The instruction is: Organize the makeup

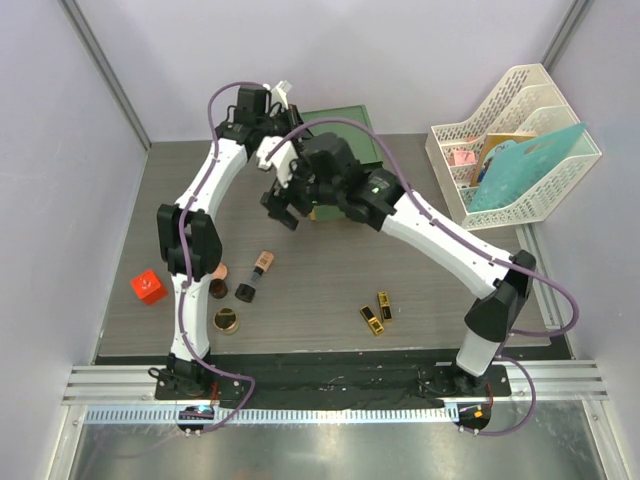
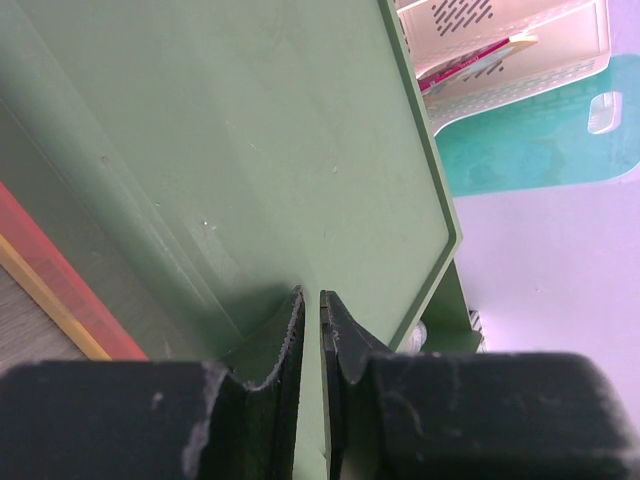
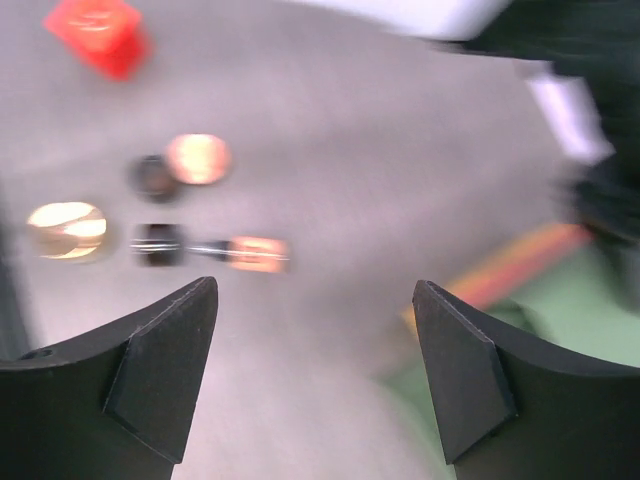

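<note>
- Gold jar, lipsticks and peach tube lie well in front of the green drawer box; the jar and tube are blurred in the right wrist view.
- Right gripper: jaws wide apart and empty, at the box's front-left. Its arm hides most of the box.
- Left gripper: over the box, jaws nearly together; grip indeterminate.

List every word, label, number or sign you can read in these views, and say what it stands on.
None can be read.
Pink card in the white file rack: print too small.
Red cube: any marking too small to tell.
Gold-black lipsticks: labels too small.
Green drawer box: no text shows.
</note>
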Controlling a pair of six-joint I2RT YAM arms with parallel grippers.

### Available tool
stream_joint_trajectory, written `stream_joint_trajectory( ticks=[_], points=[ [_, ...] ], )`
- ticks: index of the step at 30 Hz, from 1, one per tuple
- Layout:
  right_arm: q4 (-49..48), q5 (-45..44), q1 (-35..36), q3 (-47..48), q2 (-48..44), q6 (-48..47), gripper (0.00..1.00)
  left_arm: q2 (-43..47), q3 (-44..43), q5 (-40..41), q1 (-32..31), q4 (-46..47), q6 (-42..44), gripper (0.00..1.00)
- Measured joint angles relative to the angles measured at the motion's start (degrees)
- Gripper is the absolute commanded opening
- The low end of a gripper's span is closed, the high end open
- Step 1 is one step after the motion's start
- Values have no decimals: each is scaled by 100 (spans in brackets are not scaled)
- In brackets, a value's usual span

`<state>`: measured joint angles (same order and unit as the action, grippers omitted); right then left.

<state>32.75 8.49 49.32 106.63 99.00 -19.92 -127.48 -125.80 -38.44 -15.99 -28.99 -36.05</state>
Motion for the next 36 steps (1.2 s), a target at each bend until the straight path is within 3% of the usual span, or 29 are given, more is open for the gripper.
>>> stream_joint_trajectory(
  ticks=[6,15,36],
  points=[
    [122,551,350,-232,433,686,84,2,2,2,9,0,2,14],
    [20,841,525,-1084,946,1010,85,2,-42,31,76,-46,4,15],
    [-820,337,570,-546,2940,1012,88,2,-55,42,109,-74,26,15]
  ],
)
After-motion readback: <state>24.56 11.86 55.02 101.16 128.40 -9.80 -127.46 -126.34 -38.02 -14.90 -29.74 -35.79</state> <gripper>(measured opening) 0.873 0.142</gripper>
